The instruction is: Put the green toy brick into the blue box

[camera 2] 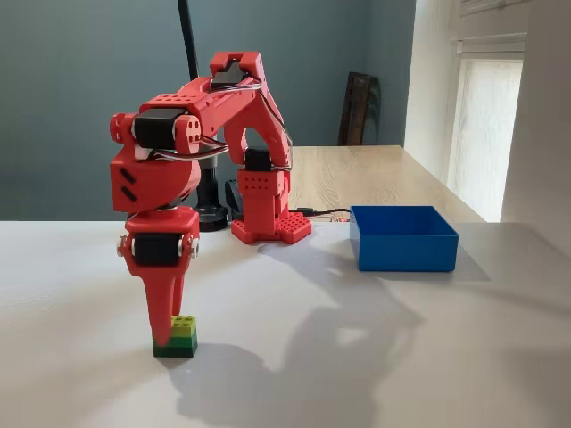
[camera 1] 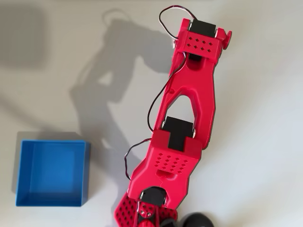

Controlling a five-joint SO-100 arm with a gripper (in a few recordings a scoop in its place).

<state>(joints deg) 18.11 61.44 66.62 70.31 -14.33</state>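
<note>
A red robot arm reaches down at the left of the fixed view, its gripper pointed straight at a green toy brick that sits on the white table at lower left of the frame. The fingertips meet the brick's left side at its darker green lower part. From this angle the two fingers read as one tapering wedge, so whether they are parted, closed or already pinching the brick cannot be told.

The blue box stands at centre right of the same view, near the arm's base and well apart from the brick. Nothing can be seen inside it. In the overhead view the box lies at lower left, its floor bare, while the arm runs down the middle of the frame and covers whatever lies beneath it.

By the look of things the task is at its opening stage. The brick rests flat on the table and has not been lifted. A firm grasp, a lift, a swing across to the box and a release all appear to remain.
</note>
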